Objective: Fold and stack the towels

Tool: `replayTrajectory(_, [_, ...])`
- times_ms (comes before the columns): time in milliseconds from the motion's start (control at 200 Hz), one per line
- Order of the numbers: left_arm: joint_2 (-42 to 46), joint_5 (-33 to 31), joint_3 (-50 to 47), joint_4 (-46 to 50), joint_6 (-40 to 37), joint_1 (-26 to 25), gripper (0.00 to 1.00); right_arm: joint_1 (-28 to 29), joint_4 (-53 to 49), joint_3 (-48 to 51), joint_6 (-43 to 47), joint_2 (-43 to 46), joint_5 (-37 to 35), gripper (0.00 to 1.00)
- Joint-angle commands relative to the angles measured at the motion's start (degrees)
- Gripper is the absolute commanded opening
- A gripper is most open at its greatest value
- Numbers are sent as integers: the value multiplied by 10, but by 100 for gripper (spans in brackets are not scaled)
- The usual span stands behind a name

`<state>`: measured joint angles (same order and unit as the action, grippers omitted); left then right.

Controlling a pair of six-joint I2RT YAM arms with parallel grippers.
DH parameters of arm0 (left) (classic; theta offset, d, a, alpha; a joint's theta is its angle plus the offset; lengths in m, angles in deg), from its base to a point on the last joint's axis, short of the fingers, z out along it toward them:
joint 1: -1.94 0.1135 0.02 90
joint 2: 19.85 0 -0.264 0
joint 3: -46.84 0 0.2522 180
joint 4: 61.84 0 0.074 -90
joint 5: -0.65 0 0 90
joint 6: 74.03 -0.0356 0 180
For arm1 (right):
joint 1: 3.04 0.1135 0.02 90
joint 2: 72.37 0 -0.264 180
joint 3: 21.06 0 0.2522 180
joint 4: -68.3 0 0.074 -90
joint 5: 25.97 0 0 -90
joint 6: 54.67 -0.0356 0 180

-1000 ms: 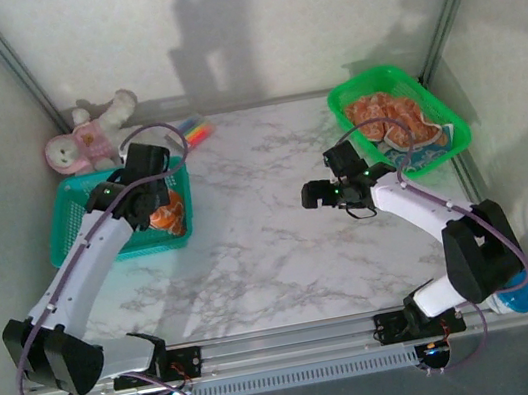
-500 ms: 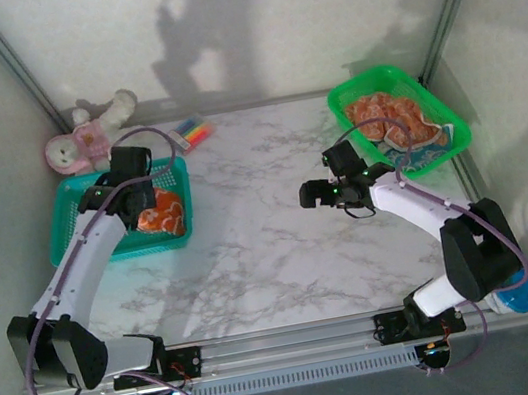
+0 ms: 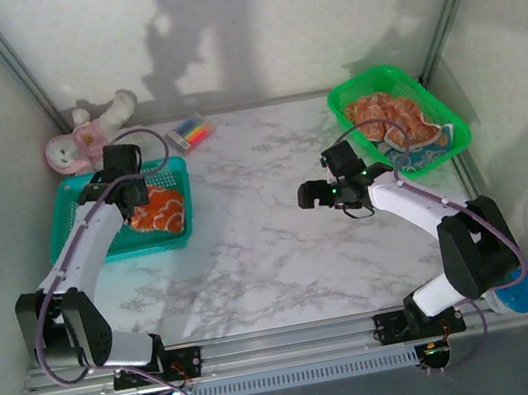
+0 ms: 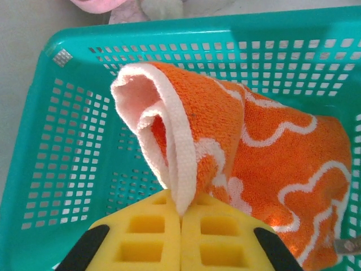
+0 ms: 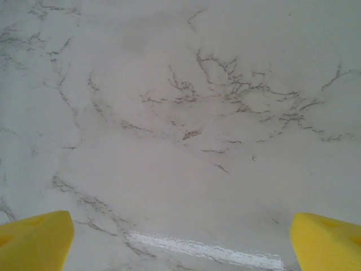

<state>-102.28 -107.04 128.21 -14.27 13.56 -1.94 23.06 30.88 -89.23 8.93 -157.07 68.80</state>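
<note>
Orange towel, long axis rightward in basket, left tool pinching its hem, right tool spread

Ahead of the left gripper, the orange towel is seen as nubby terry cloth; the teal basket beneath it is moulded of perforated plastic

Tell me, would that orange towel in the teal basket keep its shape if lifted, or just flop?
Probably floppy: the towel curls over where the shut left jaws pinch its white edge. Likely light, as it looks thin. Its looped pile looks grippy, so slipping seems unlikely, though it might catch on the basket mesh.
</note>
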Motion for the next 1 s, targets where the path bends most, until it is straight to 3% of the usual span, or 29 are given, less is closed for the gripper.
replayTrajectory(0, [-15, 15, -12, -24, -4, 19, 0, -4, 5, 3, -8, -4, 11, 99])
replayTrajectory(335, [-62, 8, -18, -34, 3, 39, 3, -3, 11, 5, -13, -10, 16, 99])
replayTrajectory(431, [-76, -21, -13, -32, 8, 43, 23, -3, 12, 5, -13, -11, 17, 99])
replayTrajectory(511, [-86, -48, -10, -32, 9, 50, 25, -3, 11, 5, -13, -8, 16, 99])
replayTrajectory(581, [-97, -72, 0, -29, 16, 54, 48, -3, 11, 5, -13, -7, 16, 99])
replayTrajectory(666, [-110, -110, 14, -23, 23, 55, 51, -3, 10, 4, -13, -6, 15, 99])
replayTrajectory(736, [-115, -135, 25, -17, 32, 58, 66, -3, 10, 5, -12, -5, 14, 99])
replayTrajectory(996, [-78, -26, 31, 2, 91, 59, 71, -3, 10, 6, -13, -4, 10, 99])
